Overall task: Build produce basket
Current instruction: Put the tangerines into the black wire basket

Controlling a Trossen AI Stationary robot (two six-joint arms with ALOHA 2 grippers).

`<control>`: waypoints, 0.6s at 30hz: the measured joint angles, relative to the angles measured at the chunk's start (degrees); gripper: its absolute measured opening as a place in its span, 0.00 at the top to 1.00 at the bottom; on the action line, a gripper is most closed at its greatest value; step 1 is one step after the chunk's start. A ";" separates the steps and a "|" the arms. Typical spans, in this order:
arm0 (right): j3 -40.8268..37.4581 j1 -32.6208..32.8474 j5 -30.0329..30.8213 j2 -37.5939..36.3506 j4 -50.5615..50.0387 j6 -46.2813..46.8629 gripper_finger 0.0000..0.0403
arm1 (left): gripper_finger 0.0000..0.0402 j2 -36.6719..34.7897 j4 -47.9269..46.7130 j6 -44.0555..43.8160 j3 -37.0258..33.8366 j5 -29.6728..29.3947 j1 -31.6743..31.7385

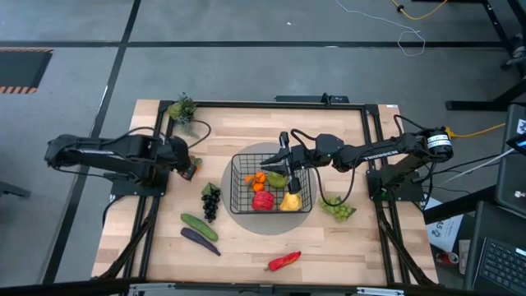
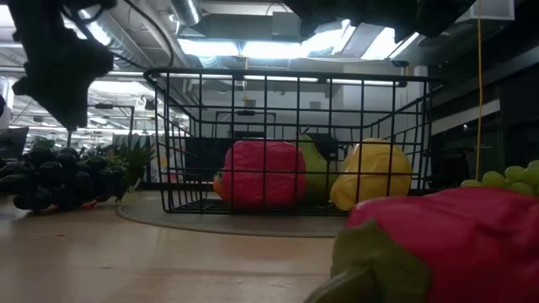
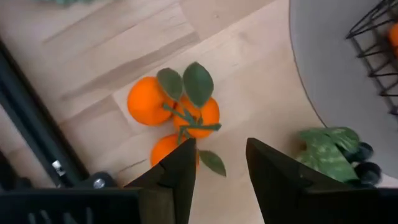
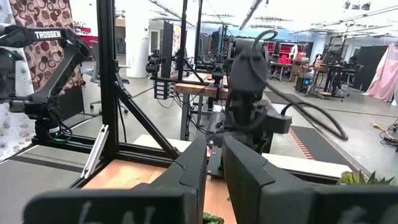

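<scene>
Left gripper (image 3: 217, 165) spread above the oranges (image 3: 174, 115) — right gripper (image 4: 214, 165) narrowly parted, empty, over the basket (image 1: 271, 182).

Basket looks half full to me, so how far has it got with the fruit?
Done: the basket already holds a red piece, a yellow one, a green one and something orange.

In hand: the left gripper is open just above the oranges, not gripping them. The right gripper hovers over the basket.

Left on the table: dark grapes, cucumber, eggplant, pepper, green grapes.
</scene>
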 joint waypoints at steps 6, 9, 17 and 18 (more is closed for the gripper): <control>0.00 0.00 0.02 0.00 0.01 0.00 0.86 | 0.66 4.87 1.24 -1.64 -2.02 -0.49 0.00; 0.00 0.00 -0.01 0.00 -0.01 0.00 0.86 | 0.66 7.16 1.90 -2.53 -2.14 -0.84 0.00; 0.00 0.00 0.02 0.00 -1.19 0.00 0.86 | 0.66 12.23 3.63 -2.57 -2.16 -1.70 0.00; 0.00 0.00 0.02 0.00 -1.47 0.00 0.86 | 0.66 12.96 3.63 -2.59 -2.14 -2.11 0.00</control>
